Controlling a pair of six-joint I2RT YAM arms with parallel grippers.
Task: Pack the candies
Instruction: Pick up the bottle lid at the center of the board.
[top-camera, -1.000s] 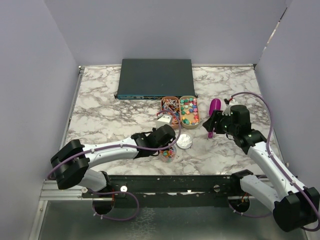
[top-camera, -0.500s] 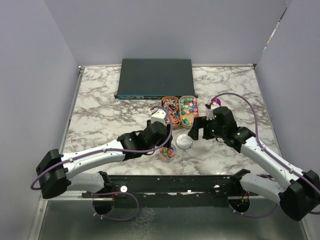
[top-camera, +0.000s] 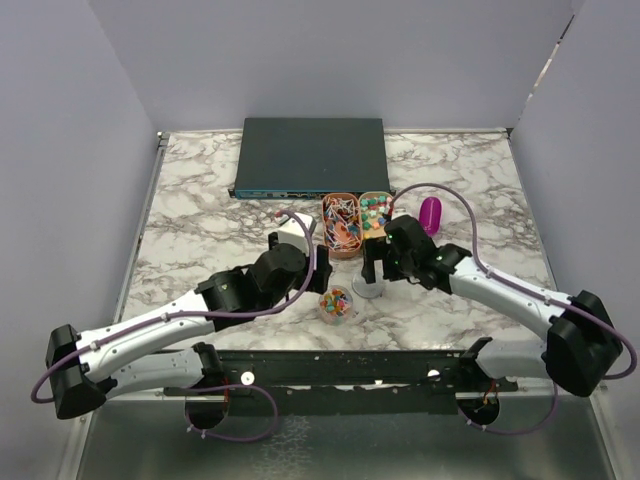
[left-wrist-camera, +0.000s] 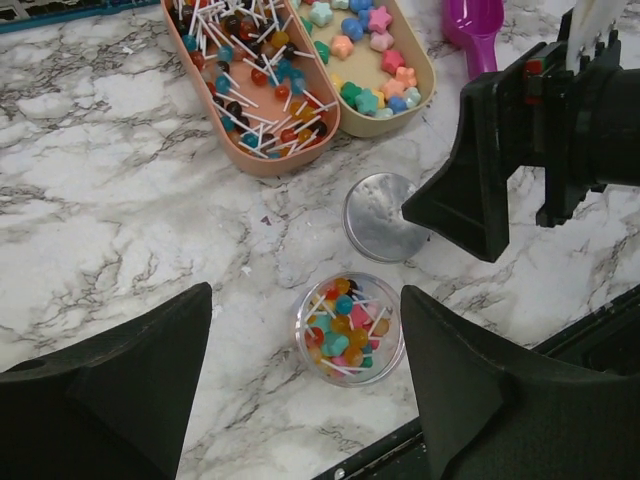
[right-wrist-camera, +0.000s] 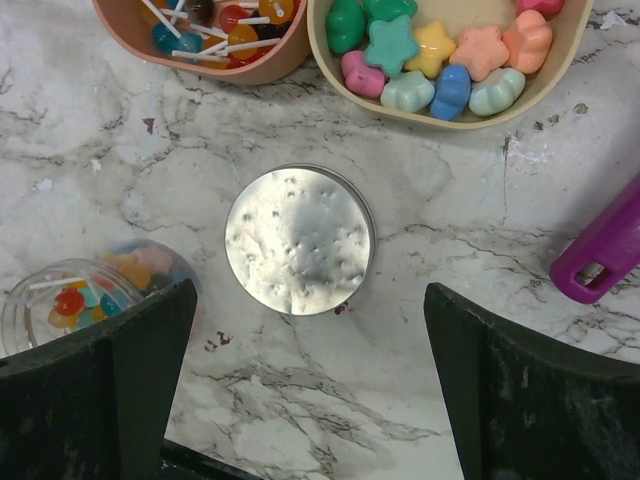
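The candies show as mixed coloured sweets and small lollipops in a clear round jar (left-wrist-camera: 350, 328) (top-camera: 336, 305) (right-wrist-camera: 66, 301) standing open on the marble. More candies lie in two oval trays: lollipops (left-wrist-camera: 255, 80) and pastel star shapes (right-wrist-camera: 440, 55). My left gripper (left-wrist-camera: 305, 400) (top-camera: 308, 278) hovers open above the jar, which shows between its fingers, untouched. A round silver lid (right-wrist-camera: 299, 240) (left-wrist-camera: 385, 217) lies flat beside the jar. The right gripper (right-wrist-camera: 310, 400) (top-camera: 374, 272) hangs open just above the lid, holding nothing.
A purple scoop (top-camera: 430, 213) (right-wrist-camera: 605, 250) lies right of the trays (top-camera: 343, 245). A dark flat box (top-camera: 310, 155) sits at the back of the table. The table's front edge and a black rail (top-camera: 340, 368) run just below the jar.
My left gripper has opened and risen higher above the jar. The right arm has swung left from the scoop to above the lid, its jaws opening wider.
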